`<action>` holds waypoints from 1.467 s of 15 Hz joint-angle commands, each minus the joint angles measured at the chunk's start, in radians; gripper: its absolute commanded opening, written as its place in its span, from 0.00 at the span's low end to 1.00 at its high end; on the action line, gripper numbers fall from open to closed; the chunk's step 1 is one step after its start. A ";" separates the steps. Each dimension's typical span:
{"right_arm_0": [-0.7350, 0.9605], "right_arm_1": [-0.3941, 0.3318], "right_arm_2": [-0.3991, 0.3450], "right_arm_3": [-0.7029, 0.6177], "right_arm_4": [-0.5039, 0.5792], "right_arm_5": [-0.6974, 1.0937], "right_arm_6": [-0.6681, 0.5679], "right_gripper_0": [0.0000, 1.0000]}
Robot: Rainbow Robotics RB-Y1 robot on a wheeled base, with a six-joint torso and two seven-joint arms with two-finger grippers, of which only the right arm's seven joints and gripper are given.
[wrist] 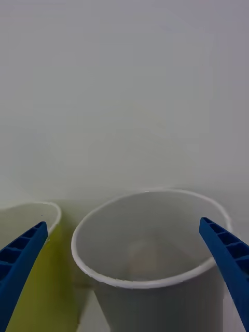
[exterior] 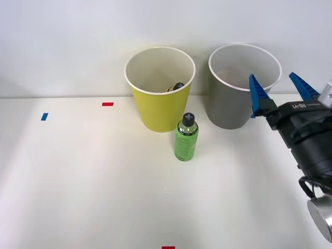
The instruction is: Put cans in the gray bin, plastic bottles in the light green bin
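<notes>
So the green plastic bottle (exterior: 186,138) is standing upright on the white table (exterior: 93,181), black cap on top, right in front of the light green bin (exterior: 160,91) and pretty much touching its lower front from the camera's angle. The gray bin (exterior: 243,88) sits just to the right of that one, the two buckets side by side near the back wall. Inside the light green bin there's something dark poking up near the front inner rim, can't really tell what it is. In the wrist view there's a pale blurry shape at the bottom of the gray bin (wrist: 150,249), could be the can but it's too fuzzy to call. The right gripper (exterior: 280,93) hangs at the gray bin's right side, about level with its rim, blue ribbed fingers (exterior: 256,93) spread wide apart with nothing between them. The bottle is well off to the left of it and lower down, with the gray bin between them. A few red and blue tape marks (exterior: 107,104) dot the table.
</notes>
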 commanded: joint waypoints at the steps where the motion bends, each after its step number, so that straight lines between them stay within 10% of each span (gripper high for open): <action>1: 0.163 0.002 -0.011 -0.044 -0.007 -0.039 -0.012 1.00; 10: 0.411 0.134 0.095 -0.035 0.016 -0.056 0.003 1.00; 15: 0.410 0.203 0.148 0.239 0.070 -0.397 0.038 1.00; 22: 0.439 0.223 0.153 0.281 0.464 -0.478 0.080 1.00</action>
